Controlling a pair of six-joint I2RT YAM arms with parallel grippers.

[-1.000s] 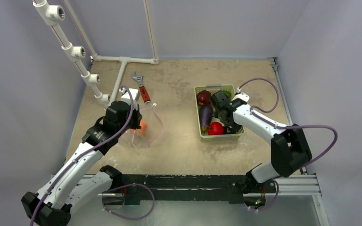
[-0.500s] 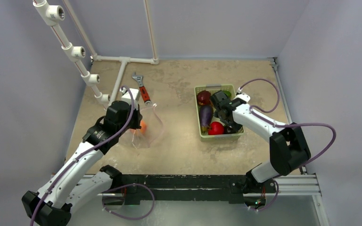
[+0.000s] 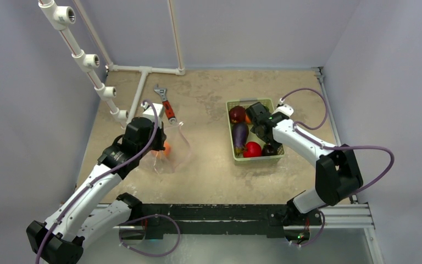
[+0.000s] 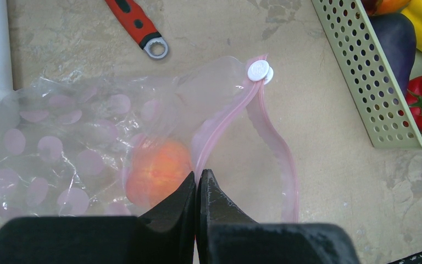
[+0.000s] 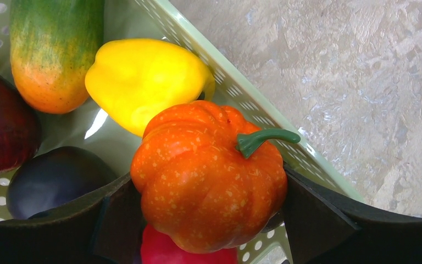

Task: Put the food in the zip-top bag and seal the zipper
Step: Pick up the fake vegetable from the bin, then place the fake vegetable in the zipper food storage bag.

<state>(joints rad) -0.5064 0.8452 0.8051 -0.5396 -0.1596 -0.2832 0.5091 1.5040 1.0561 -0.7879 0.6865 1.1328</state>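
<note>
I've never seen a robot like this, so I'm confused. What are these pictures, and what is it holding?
It is a robot with two arms, each ending in a two-finger hand. One picture looks down from above; the other two come from little cameras on the wrists. On the table lie a clear bag with an orange fruit inside, a green basket of toy food, a red-handled wrench and white pipes. The left hand is pinched shut on the bag's pink zipper. The right hand has a finger on either side of an orange pumpkin; whether it grips yet, I cannot tell.
</note>
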